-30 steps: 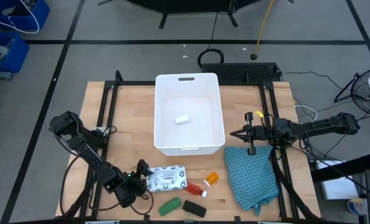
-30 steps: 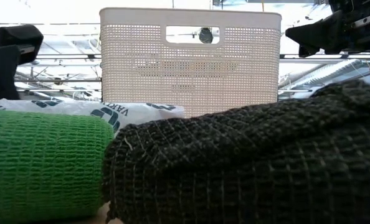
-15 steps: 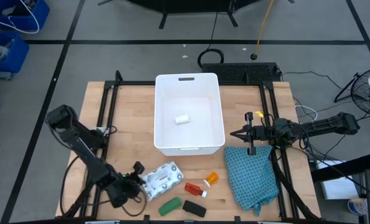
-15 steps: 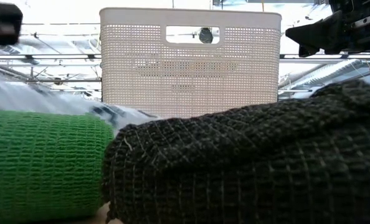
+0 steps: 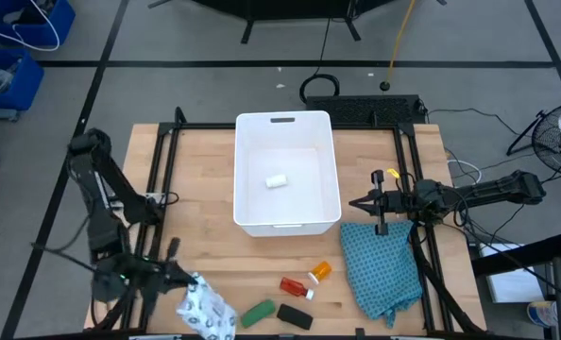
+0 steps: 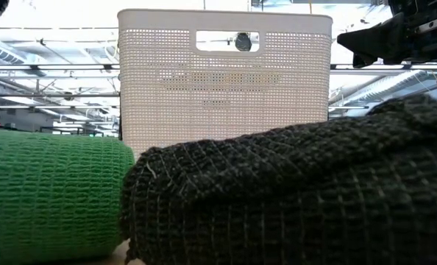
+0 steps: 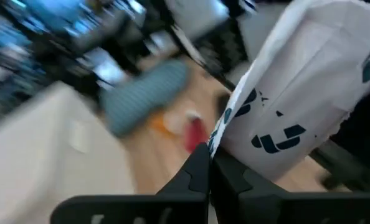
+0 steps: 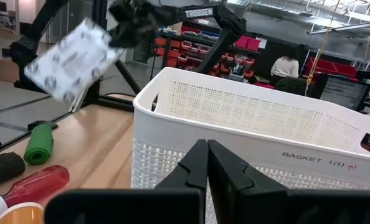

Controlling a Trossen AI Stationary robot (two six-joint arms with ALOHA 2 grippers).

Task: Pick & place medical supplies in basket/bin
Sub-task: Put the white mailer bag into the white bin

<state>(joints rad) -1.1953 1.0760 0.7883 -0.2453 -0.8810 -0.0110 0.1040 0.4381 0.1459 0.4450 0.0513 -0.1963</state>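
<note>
The white printed packet [image 5: 205,311] hangs lifted off the table at about 7 o'clock, pinched by the left gripper [image 5: 179,280], whose fingers are closed on its edge; dark green lettering covers it but is too blurred to read. At 6 o'clock on the table [image 5: 195,179] lie the green oblong [image 5: 257,312] and the black oblong [image 5: 295,316] side by side, with the red tube [image 5: 295,286] and the orange vial [image 5: 320,270] just beyond them. The white basket [image 5: 287,121] stands at the centre toward 12 o'clock, a small white cylinder [image 5: 276,180] inside it; its wall reads "BASKET 1(1)" in the right wrist view. The right gripper [image 5: 359,203] waits at 3 o'clock beside the basket, fingers pressed together and empty, above the teal checked cloth [image 5: 382,266]. The word "TROSSEN" shows on the left arm.
</note>
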